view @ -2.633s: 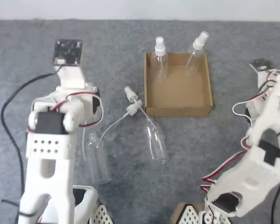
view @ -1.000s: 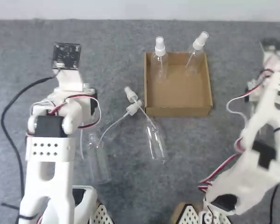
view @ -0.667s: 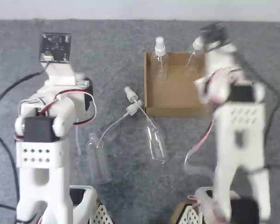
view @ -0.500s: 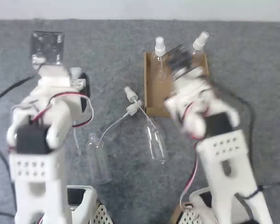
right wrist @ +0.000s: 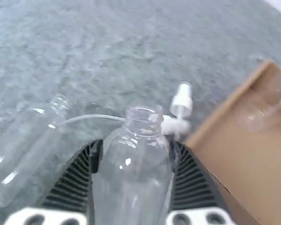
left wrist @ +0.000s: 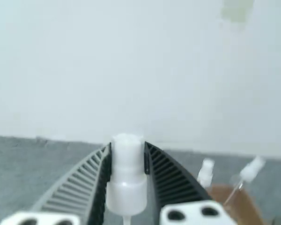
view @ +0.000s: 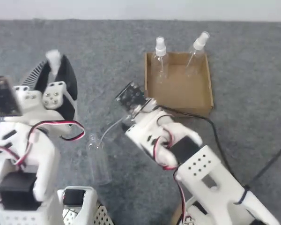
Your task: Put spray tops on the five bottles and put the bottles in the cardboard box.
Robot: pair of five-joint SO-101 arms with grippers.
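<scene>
Clamping spray top (left wrist: 126, 185) in left hand (left wrist: 127, 149); bottle (right wrist: 131, 178) within right hand (right wrist: 134, 146).

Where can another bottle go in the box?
The brown cardboard box is bare in front of two clear capped bottles. Crowded: grey carpet left of it, with white spray tops and a lying uncapped clear bottle.

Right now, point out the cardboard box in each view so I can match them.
High view: cardboard box on the mat, beyond the right arm, two capped bottles standing at its far side.
Left wrist view: brown corner past the left pincer, which is shut on a spray top.
Right wrist view: brown wall beside the uncapped bottle in the right pincer.
Shared landmark: the capped bottles, clearest in the high and left wrist views.
</scene>
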